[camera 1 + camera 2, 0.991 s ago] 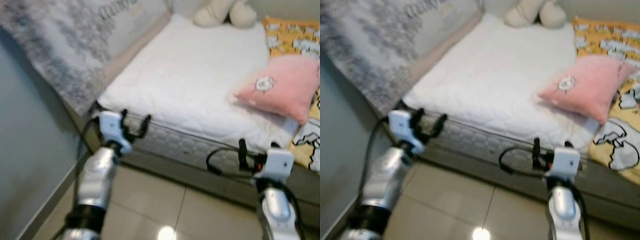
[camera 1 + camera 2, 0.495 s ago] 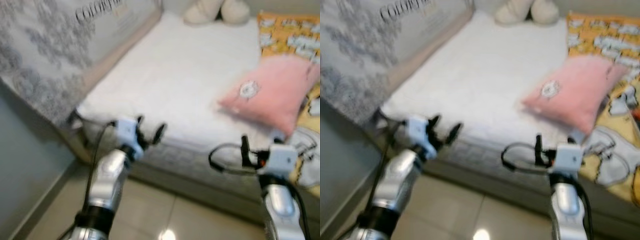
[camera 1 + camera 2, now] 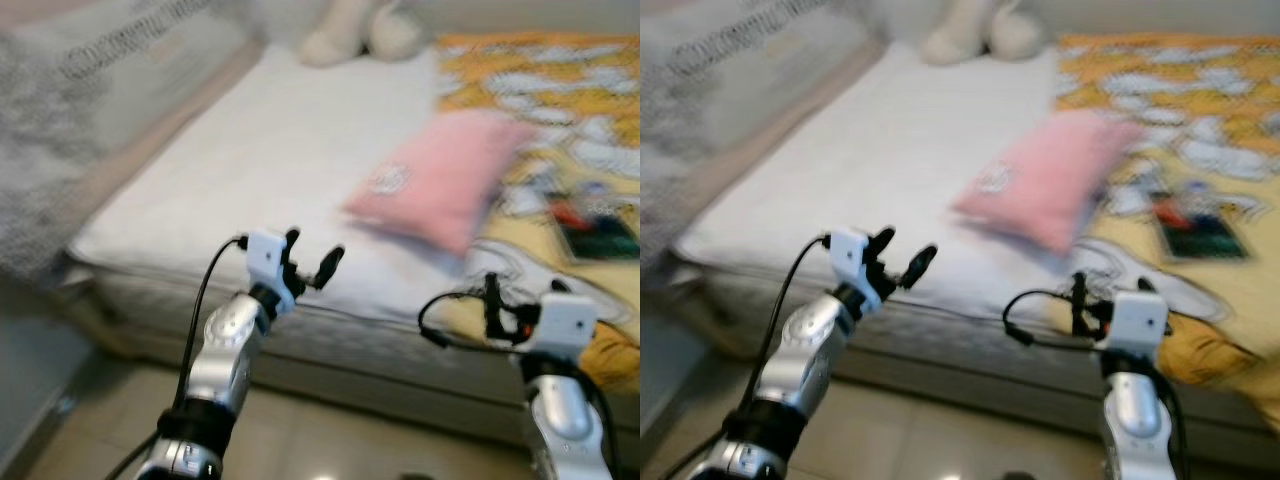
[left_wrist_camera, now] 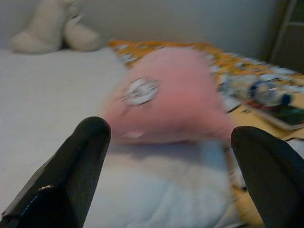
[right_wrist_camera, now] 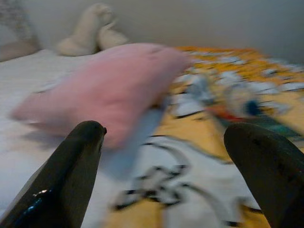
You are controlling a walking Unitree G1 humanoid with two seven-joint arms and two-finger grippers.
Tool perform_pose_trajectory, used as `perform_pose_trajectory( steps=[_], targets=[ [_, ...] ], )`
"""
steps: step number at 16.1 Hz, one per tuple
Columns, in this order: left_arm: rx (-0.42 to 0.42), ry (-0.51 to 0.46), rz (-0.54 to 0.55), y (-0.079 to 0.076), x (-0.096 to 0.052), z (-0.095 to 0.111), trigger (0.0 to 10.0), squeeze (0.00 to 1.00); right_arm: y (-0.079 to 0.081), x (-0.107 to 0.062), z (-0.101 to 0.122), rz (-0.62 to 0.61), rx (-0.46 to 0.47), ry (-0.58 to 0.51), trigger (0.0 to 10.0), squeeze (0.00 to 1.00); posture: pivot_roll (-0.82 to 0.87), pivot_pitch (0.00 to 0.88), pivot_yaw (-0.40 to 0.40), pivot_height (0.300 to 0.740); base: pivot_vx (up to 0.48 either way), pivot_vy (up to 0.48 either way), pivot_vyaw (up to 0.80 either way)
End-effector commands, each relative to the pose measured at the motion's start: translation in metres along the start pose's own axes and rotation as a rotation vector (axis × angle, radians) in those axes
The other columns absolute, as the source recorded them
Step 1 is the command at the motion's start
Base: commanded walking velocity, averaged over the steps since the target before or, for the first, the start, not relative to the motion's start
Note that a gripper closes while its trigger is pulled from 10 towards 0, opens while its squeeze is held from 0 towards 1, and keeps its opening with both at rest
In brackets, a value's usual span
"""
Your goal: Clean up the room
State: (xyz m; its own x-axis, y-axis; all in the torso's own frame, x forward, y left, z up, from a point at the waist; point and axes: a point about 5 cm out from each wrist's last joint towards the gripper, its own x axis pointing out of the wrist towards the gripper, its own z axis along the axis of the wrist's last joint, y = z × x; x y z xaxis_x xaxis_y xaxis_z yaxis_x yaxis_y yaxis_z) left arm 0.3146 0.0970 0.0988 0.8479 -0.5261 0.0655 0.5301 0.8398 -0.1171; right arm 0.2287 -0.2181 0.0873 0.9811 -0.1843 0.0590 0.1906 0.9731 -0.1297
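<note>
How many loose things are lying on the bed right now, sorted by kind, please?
Pink pillow: 1
Cream plush toy: 1
Clear plastic bottle: 1
Dark flat packet, too blurred to identify: 1
Total: 4

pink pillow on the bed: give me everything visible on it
The soft, plush-looking pink rectangular pillow lies flat on the white quilted mattress, its long axis slanted across the bed. A small round white patch with a face-like design sits near its front end. Its far side meets the yellow patterned blanket. Nothing rests on it; neither hand touches it. Motion blur hides finer detail.
</note>
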Motion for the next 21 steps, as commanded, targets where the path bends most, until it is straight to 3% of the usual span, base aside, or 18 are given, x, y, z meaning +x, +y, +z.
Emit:
perform_pose_trajectory(
  steps=[1,5,7,8,9,11,12,17,21],
  targets=[
    [0.018,0.022,0.025,0.010,-0.005,-0.003,10.0,0.00,0.007,-0.001,0.003,0.017,0.007,-0.008,10.0,0.00,-0.23,0.000,0.130,0.740,0.000,-0.472,0.00],
    [-0.011,0.030,0.058,0.011,-0.006,-0.007,10.0,0.00,0.005,-0.004,0.001,0.016,-0.002,0.006,10.0,0.00,-0.24,0.000,0.130,0.740,0.000,-0.457,0.00],
    [-0.132,0.048,0.209,0.028,-0.012,-0.013,10.0,0.00,0.006,-0.004,0.001,0.021,0.002,0.009,10.0,0.00,-0.24,0.000,0.133,0.740,0.120,-0.414,0.00],
    [-0.149,0.057,0.263,0.036,-0.017,-0.015,10.0,0.00,0.005,-0.004,0.000,0.031,0.007,0.012,10.0,0.00,-0.24,0.000,0.133,0.740,0.247,-0.409,0.00],
    [-0.130,0.078,0.322,0.047,-0.032,-0.019,10.0,0.00,0.006,-0.005,-0.001,0.062,0.005,0.022,10.0,0.00,-0.23,0.000,0.135,0.740,0.255,-0.401,0.00],
    [-0.043,0.154,0.321,0.054,-0.058,-0.031,10.0,0.00,0.001,-0.007,-0.006,0.077,0.006,0.051,10.0,0.00,-0.22,0.000,0.124,0.740,0.129,-0.201,0.00],
    [-0.027,0.169,0.324,0.053,-0.062,-0.034,10.0,0.00,-0.001,-0.007,-0.007,0.080,0.004,0.061,10.0,0.00,-0.21,0.000,0.109,0.740,0.000,0.000,0.00],
    [0.078,0.074,0.277,0.042,-0.038,-0.013,10.0,0.00,0.004,0.007,-0.004,0.135,-0.005,0.060,10.0,0.00,-0.18,0.000,0.072,0.740,0.000,0.000,-0.29],
    [0.100,0.052,0.259,0.040,-0.031,-0.005,10.0,0.00,0.005,0.010,-0.001,0.130,-0.012,0.039,10.0,0.00,-0.17,0.000,0.078,0.740,0.000,0.000,-0.36]
  ],
)
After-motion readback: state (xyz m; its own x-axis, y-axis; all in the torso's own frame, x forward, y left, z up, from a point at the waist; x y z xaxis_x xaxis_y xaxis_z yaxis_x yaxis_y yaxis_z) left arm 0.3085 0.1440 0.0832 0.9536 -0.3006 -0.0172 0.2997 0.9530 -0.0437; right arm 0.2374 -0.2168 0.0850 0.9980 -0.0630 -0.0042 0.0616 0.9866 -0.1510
